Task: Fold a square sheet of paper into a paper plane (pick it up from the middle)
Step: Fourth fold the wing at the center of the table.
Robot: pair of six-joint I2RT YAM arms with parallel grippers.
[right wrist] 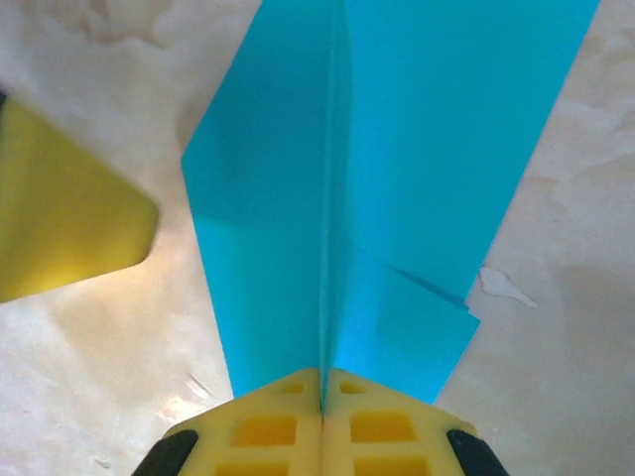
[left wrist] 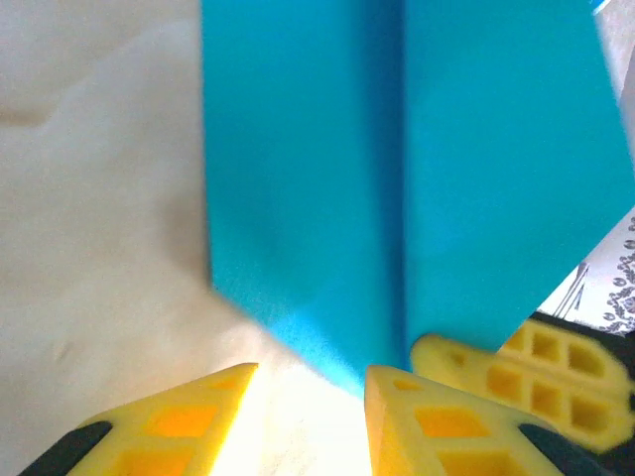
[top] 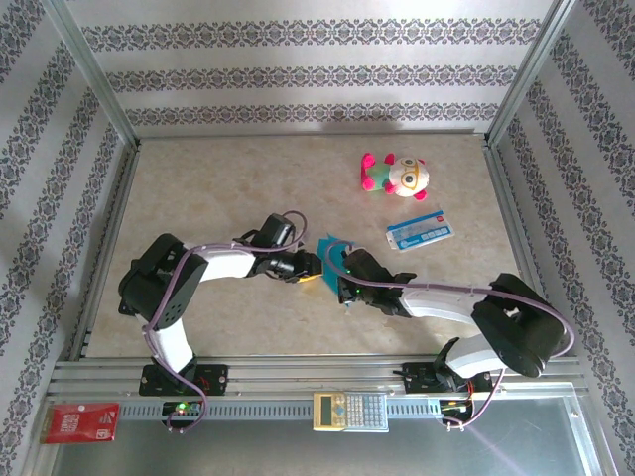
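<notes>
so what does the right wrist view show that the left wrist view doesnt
Right wrist view: the right gripper shut on the teal paper at its crease, with a slanted fold edge on the paper just right of the fingers. Left wrist view: the left gripper open, the paper's pointed end reaching into the gap between its fingers, and a strip of patterned wall at the right edge. Both: the paper's lengthwise crease, the beige table, and a yellow finger of the other arm by the paper.
</notes>
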